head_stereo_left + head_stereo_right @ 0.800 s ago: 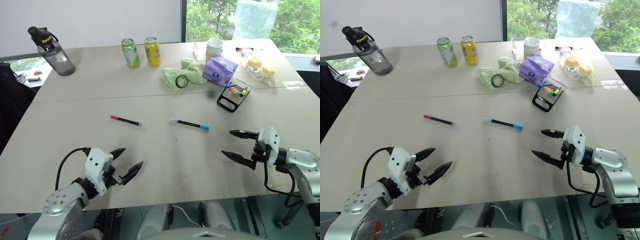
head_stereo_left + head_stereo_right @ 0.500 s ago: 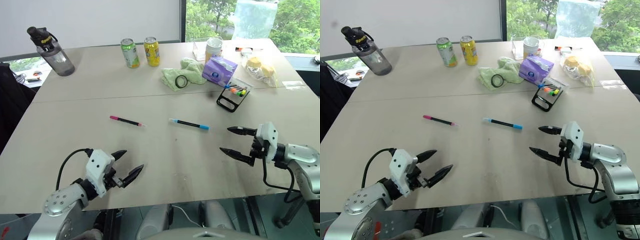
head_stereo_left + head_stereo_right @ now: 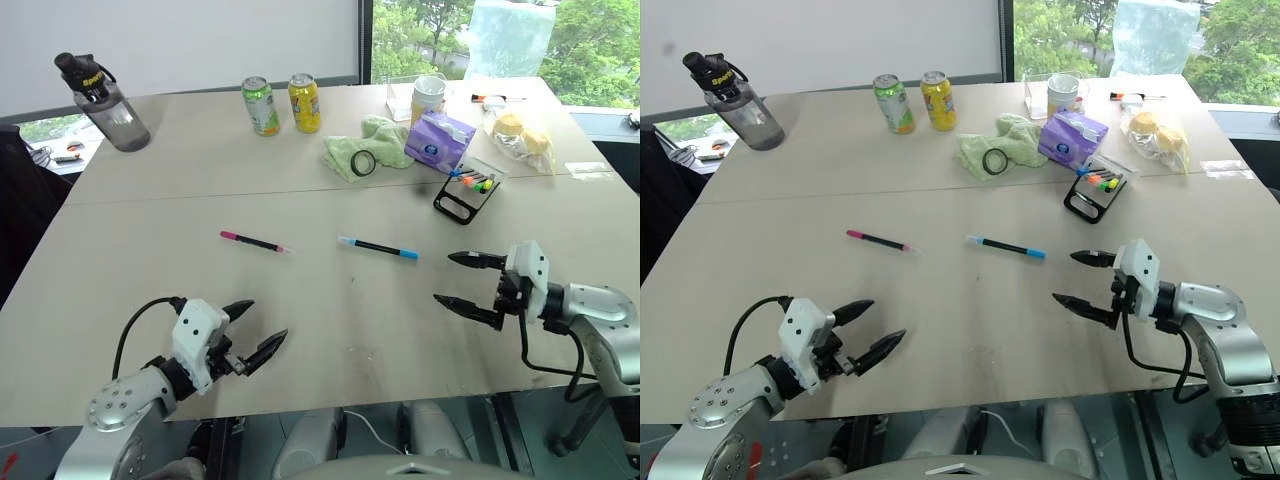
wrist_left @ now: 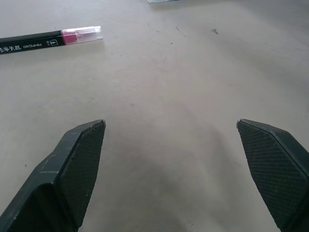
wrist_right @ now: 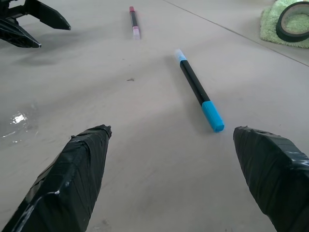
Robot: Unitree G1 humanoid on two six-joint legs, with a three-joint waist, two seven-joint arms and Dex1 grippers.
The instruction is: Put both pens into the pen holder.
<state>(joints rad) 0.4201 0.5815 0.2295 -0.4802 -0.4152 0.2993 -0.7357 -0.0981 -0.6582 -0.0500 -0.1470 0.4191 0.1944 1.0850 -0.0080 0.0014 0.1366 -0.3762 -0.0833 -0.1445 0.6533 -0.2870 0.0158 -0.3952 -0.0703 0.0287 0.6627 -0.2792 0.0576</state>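
Both pens lie flat on the worktop (image 3: 150, 220), neither one touched yet. The pink-ended pen (image 3: 254, 241) sits left of centre, the blue-ended pen (image 3: 378, 248) just right of centre, the two well apart and roughly in line. The pen holder (image 3: 465, 193) rests further back on the right, bright marker caps showing inside, just beside the purple tissue pack (image 3: 440, 141).

Here is the shift: the right pincer (image 3: 466, 281) has crept in leftward over the last moment, and it now hovers close to the blue cap end of that pen, jaws spread wide with nothing between them. In the right wrist view the blue-ended pen lies ahead between the two black fingers (image 5: 72, 169), so the line-up looks good. That reads as an approach on the blue pen, still short of a grasp.

The left pincer (image 3: 255, 330) has barely stirred. It hangs at the near left edge, jaws also wide and empty, with the pink-ended pen well beyond its tips.

So neither pen is in the holder; the first pick is only being set up.
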